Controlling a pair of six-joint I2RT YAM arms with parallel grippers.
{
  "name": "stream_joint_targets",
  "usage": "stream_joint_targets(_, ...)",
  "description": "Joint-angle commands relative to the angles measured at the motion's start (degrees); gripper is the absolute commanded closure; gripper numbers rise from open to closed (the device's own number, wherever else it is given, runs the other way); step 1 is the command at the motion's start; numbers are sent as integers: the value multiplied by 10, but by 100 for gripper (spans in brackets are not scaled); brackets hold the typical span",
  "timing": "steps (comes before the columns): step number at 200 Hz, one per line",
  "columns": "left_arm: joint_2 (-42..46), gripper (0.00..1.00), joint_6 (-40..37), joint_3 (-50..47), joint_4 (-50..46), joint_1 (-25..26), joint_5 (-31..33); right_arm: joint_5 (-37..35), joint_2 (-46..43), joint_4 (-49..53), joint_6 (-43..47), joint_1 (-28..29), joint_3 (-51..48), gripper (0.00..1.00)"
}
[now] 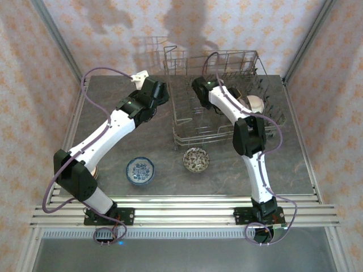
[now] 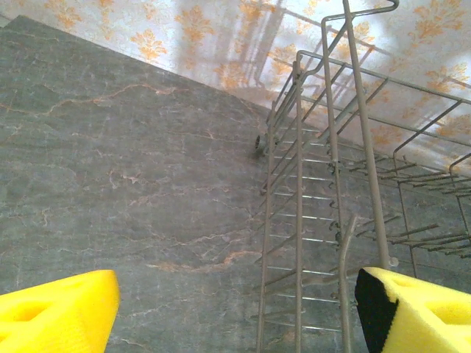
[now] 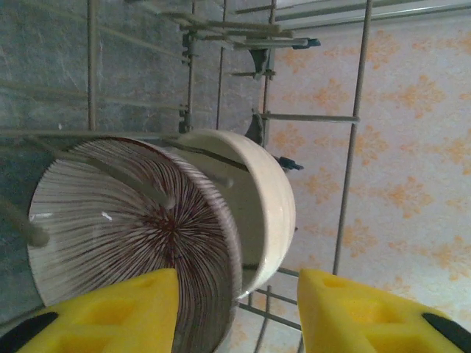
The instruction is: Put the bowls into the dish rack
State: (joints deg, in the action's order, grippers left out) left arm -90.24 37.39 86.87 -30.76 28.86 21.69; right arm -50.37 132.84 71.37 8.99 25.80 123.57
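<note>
Top external view — the dish rack (image 1: 190,127) sits toward 1 o'clock on the grey surface (image 1: 170,170). Three bowls lie loose outside it: one at the far left, mostly hidden under my left arm, a blue-and-white bowl (image 1: 140,170) at about 7 o'clock and a brown patterned bowl (image 1: 196,160) near 6 o'clock, just beside the rack's near edge. A cream bowl (image 1: 255,103) stands inside the rack on its 3 o'clock side.

My left hand (image 2: 235,316) hovers over bare surface at the rack's 9 o'clock side. Its yellow fingers (image 2: 59,312) are spread wide with nothing between them, and the rack's wire wall rises toward 3 o'clock in my left wrist view.

My right hand (image 3: 239,316) is inside the rack, fingers well apart and gripping nothing. Just ahead of it a striped bowl (image 3: 125,228) stands on edge among the tines, with the cream bowl close behind it toward 3 o'clock — I cannot tell whether the two touch.
</note>
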Motion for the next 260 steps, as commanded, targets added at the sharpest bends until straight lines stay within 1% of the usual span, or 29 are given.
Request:
stream_joint_targets(1, 18, 15, -12, -6, -30, -8, 27, 32, 7, 32, -29, -14, 30, 54)
stream_joint_targets(32, 22, 15, -12, -16, -45, -16, 17, 59, -24, 26, -33, -22, 15, 47)
stream_joint_targets(76, 25, 15, -14, -24, -104, -36, -36, 119, -100, 14, -40, -22, -4, 35)
stream_joint_targets(109, 45, 15, -10, -39, -164, -43, -78, 156, -153, 6, -56, -30, -24, 32)
stream_joint_targets(137, 72, 15, 26, -67, -220, -43, -89, 189, -195, -7, -69, -36, -46, 31)
stream_joint_targets(159, 103, 16, 83, -90, -269, -44, -103, 228, -226, 10, -94, -36, -54, 31)
stream_joint_targets(179, 141, 17, 129, -130, -293, -44, -119, 261, -278, -20, -101, -31, -119, 32)
stream_joint_targets(190, 165, 19, 127, -162, -293, -45, -124, 271, -307, -46, -98, -28, -165, 33)
stream_joint_targets(199, 178, 21, 125, -179, -306, -45, -115, 274, -327, -60, -98, -25, -199, 33)
stream_joint_targets(220, 180, 24, 108, -196, -351, -44, -103, 285, -360, -75, -100, -17, -252, 34)
stream_joint_targets(247, 170, 28, 82, -242, -338, -40, -141, 293, -392, -88, -103, -10, -291, 34)
stream_joint_targets(260, 165, 29, 76, -263, -332, -39, -144, 298, -402, -103, -102, -8, -310, 33)
